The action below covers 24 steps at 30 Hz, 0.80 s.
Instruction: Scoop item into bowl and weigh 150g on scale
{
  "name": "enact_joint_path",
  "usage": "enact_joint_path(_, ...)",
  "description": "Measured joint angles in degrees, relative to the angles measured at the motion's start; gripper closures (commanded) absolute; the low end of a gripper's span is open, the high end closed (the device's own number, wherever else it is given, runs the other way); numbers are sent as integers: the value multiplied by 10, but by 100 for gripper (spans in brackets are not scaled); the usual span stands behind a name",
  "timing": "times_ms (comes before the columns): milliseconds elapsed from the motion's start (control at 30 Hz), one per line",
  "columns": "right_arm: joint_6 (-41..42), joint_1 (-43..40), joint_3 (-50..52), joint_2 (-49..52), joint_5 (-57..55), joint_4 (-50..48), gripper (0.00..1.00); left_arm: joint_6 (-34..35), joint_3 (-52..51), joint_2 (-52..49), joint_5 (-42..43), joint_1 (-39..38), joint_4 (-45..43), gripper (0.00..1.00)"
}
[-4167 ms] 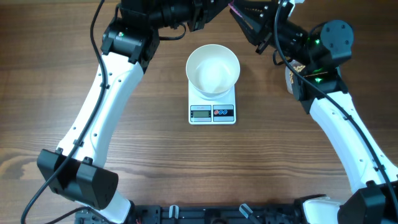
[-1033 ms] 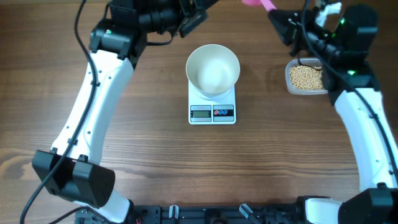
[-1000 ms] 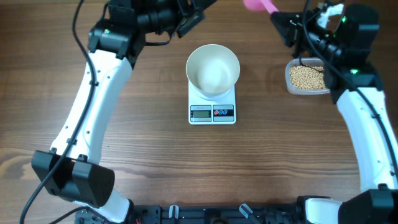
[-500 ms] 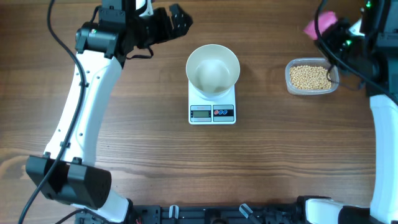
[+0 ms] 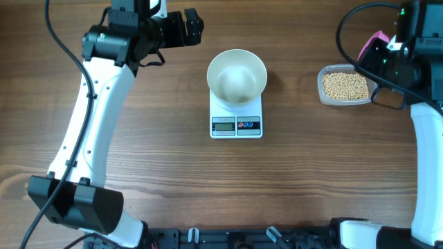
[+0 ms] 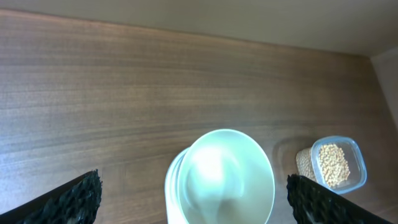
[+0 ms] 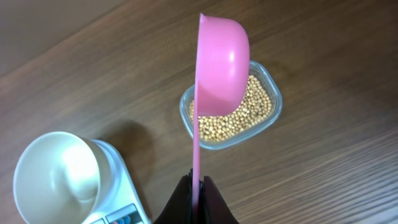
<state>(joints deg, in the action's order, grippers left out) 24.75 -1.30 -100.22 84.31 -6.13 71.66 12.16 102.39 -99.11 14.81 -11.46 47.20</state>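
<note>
table (image 5: pixel 138 173): brown wood, everything sits on it
left gripper (image 5: pixel 197 26): jaws spread wide, nothing between them; off the far-left side of the bowl
right gripper (image 7: pixel 197 190): clamped tight on the scoop's thin handle
scale (image 5: pixel 236 124): white, mid-table, display toward the near edge
bowl (image 5: pixel 237 76): white, sits on the scale
tub (image 5: pixel 321 84): clear plastic, right of the scale, well apart
scoop (image 7: pixel 222 62): pink, cup end turned on its side, over the tub in the wrist view
beans (image 5: pixel 346 86): pale tan, piled in the tub
</note>
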Motion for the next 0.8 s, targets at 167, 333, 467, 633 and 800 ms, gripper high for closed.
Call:
enact_joint_path(167, -49, 0, 0, 0, -3, 3, 95, -1, 0, 0, 0, 0, 15, 0)
enact_joint_path(333, -79, 0, 0, 0, -12, 3, 95, -5, 0, 0, -1, 0, 73, 15)
enact_joint_path(467, -86, 0, 2, 0, -18, -2, 96, -8, 0, 4, 22, 0, 132, 20)
enact_joint_path(633, -86, 0, 4, 1, -41, -19, 96, -15, 0, 43, 83, 0, 159, 55)
enact_joint_path(800, -97, 0, 4, 15, -75, -21, 96, -43, 2, 120, 103, 0, 257, 96)
